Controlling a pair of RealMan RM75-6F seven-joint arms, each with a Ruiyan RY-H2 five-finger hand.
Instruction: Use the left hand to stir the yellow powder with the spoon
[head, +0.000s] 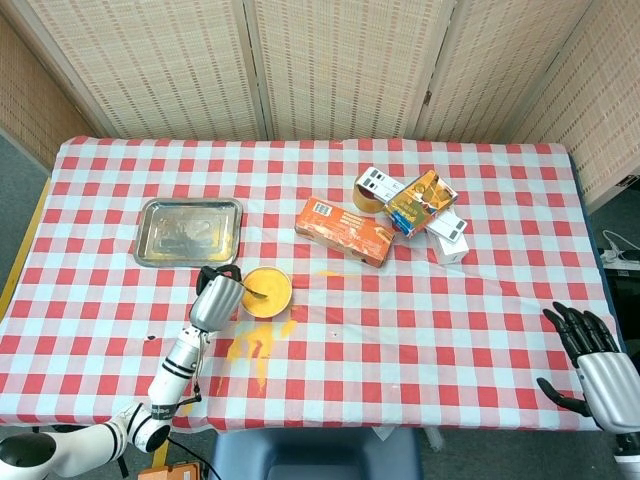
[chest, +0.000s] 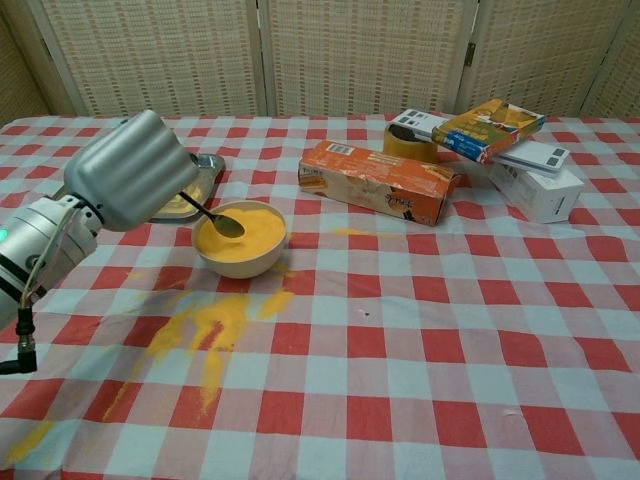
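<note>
The left hand (chest: 128, 180) gripped the spoon (chest: 212, 218) in closed fingers, tip resting in the yellow powder (chest: 243, 232) of the bowl (chest: 240, 257) left of the table's middle; spilled powder (chest: 205, 330) lay just in front; right hand (head: 598, 365) hung open, well apart, off the table's rt edge.

Silver-shelled left hand (chest: 130, 170), white ringed forearm with thin cable, right hand (head: 590, 355) silver with black fingers
</note>
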